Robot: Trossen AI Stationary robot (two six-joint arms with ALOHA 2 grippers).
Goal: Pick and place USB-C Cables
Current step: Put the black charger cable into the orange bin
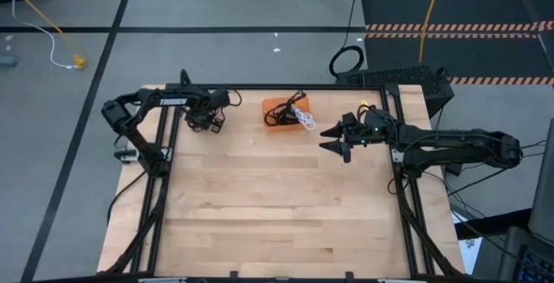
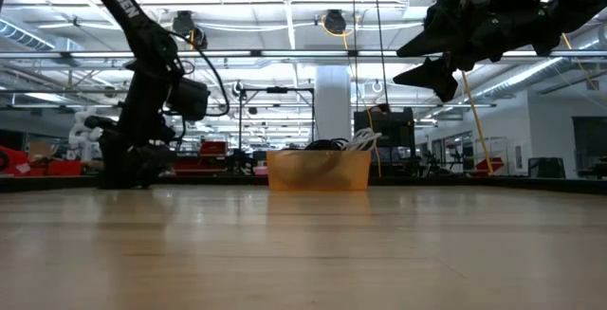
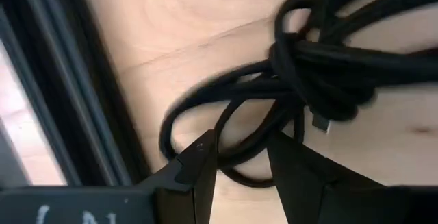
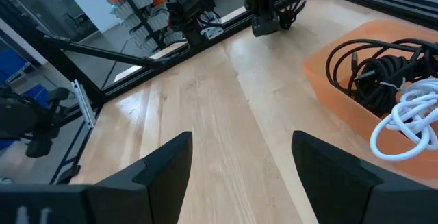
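At eleven o'clock on the worktop (image 1: 277, 205), the left jaws (image 3: 241, 157) are low over a black cable (image 3: 321, 73), spread around one loop, not yet pinching. Right jaws (image 1: 339, 138), at one o'clock, hang spread and empty. Between them, the orange tray (image 1: 275, 115) holds black and white cables (image 4: 404, 118); one pick seems left.

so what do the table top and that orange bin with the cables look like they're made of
The table top looks like pale wood planks with a smooth sealed finish: grain and board seams show. The orange bin looks like soft matte plastic or silicone, slightly translucent in the low view; which one is unclear. The cables in it look rubber-jacketed.
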